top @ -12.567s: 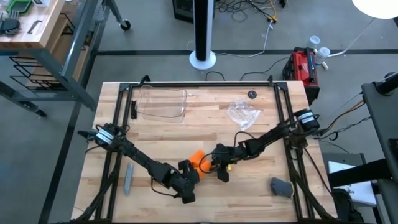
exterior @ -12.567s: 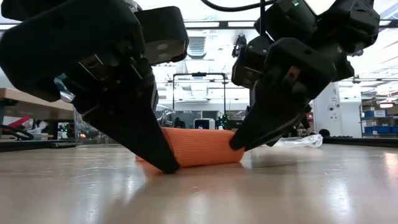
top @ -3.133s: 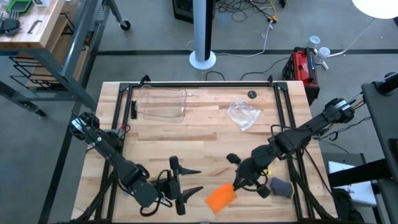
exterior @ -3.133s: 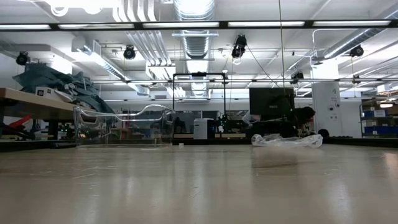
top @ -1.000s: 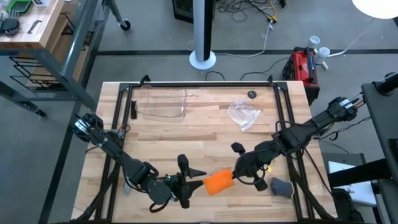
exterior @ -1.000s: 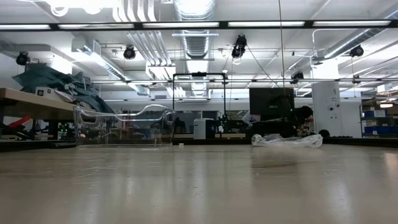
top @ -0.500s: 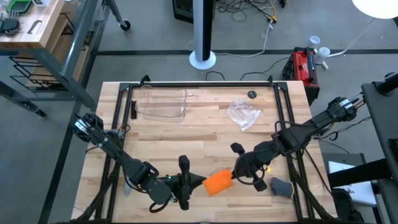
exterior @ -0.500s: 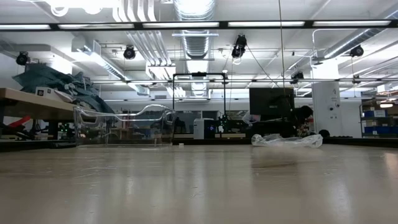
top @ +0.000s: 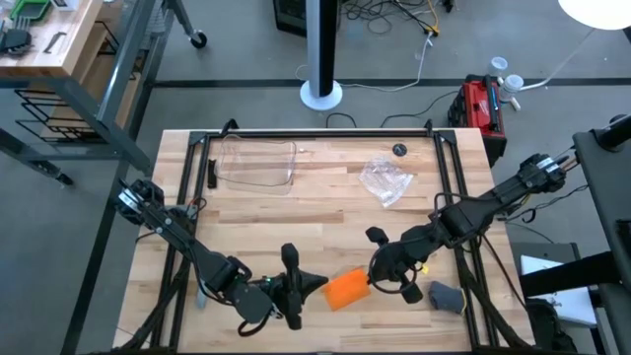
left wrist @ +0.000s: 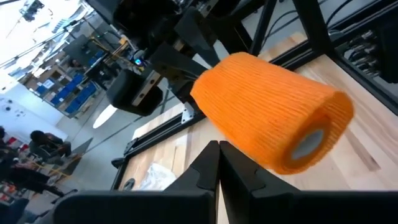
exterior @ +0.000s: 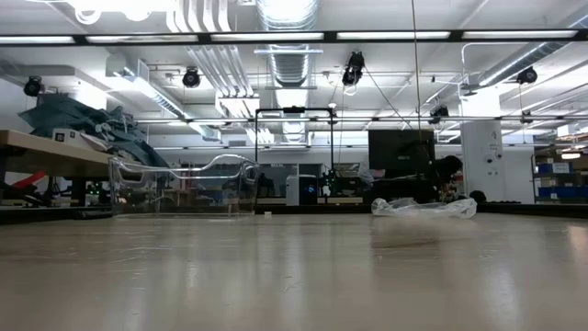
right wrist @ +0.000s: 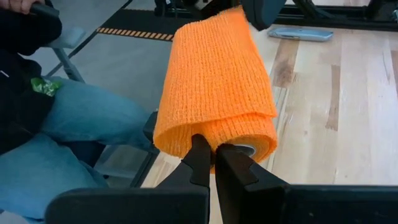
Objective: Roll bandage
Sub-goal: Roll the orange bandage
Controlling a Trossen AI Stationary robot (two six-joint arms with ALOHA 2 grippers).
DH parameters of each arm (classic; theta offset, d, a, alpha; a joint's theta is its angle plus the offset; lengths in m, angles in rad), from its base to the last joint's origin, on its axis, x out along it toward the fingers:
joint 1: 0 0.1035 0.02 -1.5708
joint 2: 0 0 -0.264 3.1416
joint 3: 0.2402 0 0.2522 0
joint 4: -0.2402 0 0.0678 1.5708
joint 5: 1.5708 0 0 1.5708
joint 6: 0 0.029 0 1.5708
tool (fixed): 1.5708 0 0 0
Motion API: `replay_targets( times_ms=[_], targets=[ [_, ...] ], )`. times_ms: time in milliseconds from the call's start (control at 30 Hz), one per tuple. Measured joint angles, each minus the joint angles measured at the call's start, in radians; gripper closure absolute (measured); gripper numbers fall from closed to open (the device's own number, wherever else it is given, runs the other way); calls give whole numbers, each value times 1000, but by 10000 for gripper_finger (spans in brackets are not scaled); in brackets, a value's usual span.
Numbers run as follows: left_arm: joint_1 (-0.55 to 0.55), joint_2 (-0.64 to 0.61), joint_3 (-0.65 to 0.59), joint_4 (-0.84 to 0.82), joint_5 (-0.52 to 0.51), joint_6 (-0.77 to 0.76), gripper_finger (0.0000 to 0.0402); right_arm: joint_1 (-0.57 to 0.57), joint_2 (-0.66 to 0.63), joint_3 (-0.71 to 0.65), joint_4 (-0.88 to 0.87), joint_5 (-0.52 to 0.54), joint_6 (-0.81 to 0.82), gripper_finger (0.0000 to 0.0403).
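Bandage [top: 347, 290] now rolled, held above the table's near edge. Right gripper [right wrist: 211, 163] clamped on its end; left gripper [top: 314, 287], fingers together, has closed in on the opposite end within the last second. Rolling looks nearly finished.

- From my low view I get neither gripper and no bandage [top: 347, 290]; only far clutter shows.
- The right gripper [right wrist: 211, 163] covers part of the roll's near end.
- A seated person [right wrist: 43, 106] is cut off by that picture's edge.
- The grey object [top: 446, 295] is too small to identify.
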Motion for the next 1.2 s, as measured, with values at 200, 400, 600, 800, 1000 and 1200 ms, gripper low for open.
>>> replay_targets(
  times_ms=[200, 400, 600, 800, 1000, 1200],
  targets=[
    [0, -1, 0, 13, -7, 5, 401, 0, 0, 0, 0, 1, 0, 403],
    [-19, -1, 0, -79, -8, 60, 384, 0, 0, 0, 0, 1, -1, 403],
    [-68, -1, 0, -119, -190, 134, 315, 0, 0, 0, 0, 1, -1, 403],
    [-72, 32, 1, -60, -195, 246, 239, 0, 0, 0, 0, 2, -2, 403],
    [-68, 87, 0, 88, -194, 438, 229, 0, 0, 0, 2, 2, 1, 403],
    [-69, 88, 0, 122, -209, 493, 259, 0, 0, 0, -2, 2, 1, 403]
  ],
)
